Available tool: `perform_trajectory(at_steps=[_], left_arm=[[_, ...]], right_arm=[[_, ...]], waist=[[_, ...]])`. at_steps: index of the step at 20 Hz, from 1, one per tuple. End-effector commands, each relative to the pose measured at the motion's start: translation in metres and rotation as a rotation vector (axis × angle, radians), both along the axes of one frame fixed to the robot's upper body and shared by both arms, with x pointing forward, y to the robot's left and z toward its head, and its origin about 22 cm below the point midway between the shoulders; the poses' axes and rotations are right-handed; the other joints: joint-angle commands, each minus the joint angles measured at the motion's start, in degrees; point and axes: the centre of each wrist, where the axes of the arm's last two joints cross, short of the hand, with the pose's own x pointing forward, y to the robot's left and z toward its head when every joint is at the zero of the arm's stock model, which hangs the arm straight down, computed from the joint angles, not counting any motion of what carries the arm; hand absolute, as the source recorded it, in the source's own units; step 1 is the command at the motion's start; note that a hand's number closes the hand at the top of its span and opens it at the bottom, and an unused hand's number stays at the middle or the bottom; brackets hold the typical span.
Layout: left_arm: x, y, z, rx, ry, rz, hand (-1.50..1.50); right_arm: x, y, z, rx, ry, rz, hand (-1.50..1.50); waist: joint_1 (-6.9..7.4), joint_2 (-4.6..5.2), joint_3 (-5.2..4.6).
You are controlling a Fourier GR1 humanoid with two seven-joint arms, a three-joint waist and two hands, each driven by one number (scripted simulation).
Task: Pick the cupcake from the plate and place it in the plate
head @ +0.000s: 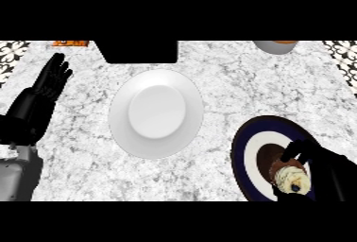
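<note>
Marble counter point(230, 85): I see 1 white plate point(123, 113), 1 blue plate point(241, 142); right hand point(327, 170) clasps 1 cupcake point(291, 179), left hand point(42, 90) open.

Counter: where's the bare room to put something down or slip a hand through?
The white plate is bare. Open marble lies between it and the resting left hand, and between the blue plate and the bowl. A narrower lane runs between the two plates. Lower right is crowded: the right hand curls round the cupcake on the blue plate.

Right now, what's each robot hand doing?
Left robot hand: open, resting at the left edge.
Right robot hand: curled round the cupcake, at the blue plate.
</note>
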Motion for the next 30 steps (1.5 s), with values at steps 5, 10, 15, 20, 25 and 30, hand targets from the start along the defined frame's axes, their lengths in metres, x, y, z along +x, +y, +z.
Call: perform_trajectory(at_steps=[5, 10, 15, 20, 25, 30], left_arm=[[0.006, -0.024, 0.007, -0.016, 0.011, -0.012, 0.0], [-0.006, -0.007, 0.001, 0.002, -0.007, -0.023, 0.0], [0.011, -0.004, 0.0, 0.008, -0.019, -0.02, 0.0], [0.018, -0.014, 0.032, 0.003, -0.015, -0.028, 0.0], [0.0, -0.019, 0.015, -0.006, -0.019, -0.033, 0.0], [0.009, -0.017, 0.007, 0.009, -0.006, -0.043, 0.0]], right_arm=[[-0.007, 0.068, 0.041, 0.176, -0.134, 0.184, 1.5], [0.032, 0.121, 0.045, 0.147, -0.115, 0.223, 1.5], [0.07, 0.154, 0.072, 0.239, -0.102, 0.249, 1.5], [0.119, 0.187, 0.047, 0.257, -0.053, 0.233, 1.5], [0.154, 0.209, 0.041, 0.251, -0.019, 0.191, 1.5], [0.166, 0.231, 0.007, 0.18, 0.014, 0.162, 1.5]], waist=[[0.68, 0.16, 0.01], [1.32, 0.21, -0.01], [1.07, 0.33, 0.0], [1.97, 0.54, 0.03], [2.53, 0.47, 0.02], [2.99, 0.65, 0.0]])
